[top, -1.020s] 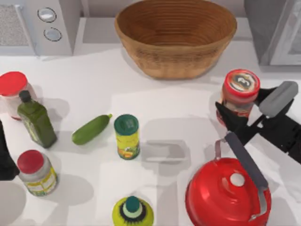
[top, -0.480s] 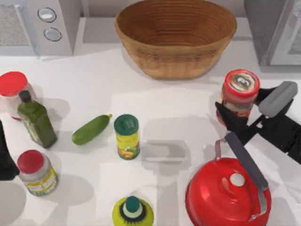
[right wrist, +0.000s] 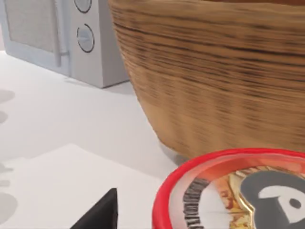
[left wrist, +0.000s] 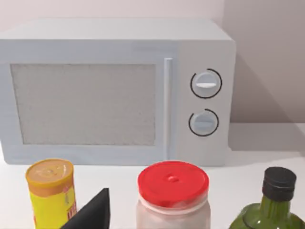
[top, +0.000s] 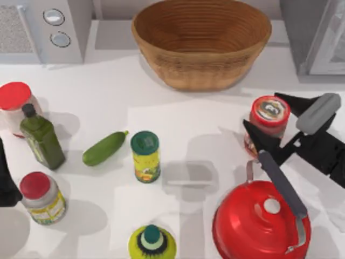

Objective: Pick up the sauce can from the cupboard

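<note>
The sauce can, a short red cylinder with a pale printed top, stands upright on the white table at the right, just beyond the red kettle. My right gripper is open around it, one black finger on its far side and one on its near side, both slightly apart from it. The right wrist view has the can's lid close up and one fingertip beside it. My left gripper is parked open at the table's left edge.
A red kettle sits right in front of the can, a wicker basket behind it, and the grey cupboard at the back right. A green-lidded can, cucumber, oil bottle, two red-lidded jars and a microwave fill the left.
The right gripper's fingers have spread apart and let go of the sauce can, which has dropped lower and now rests on the table. The left arm has not moved.
</note>
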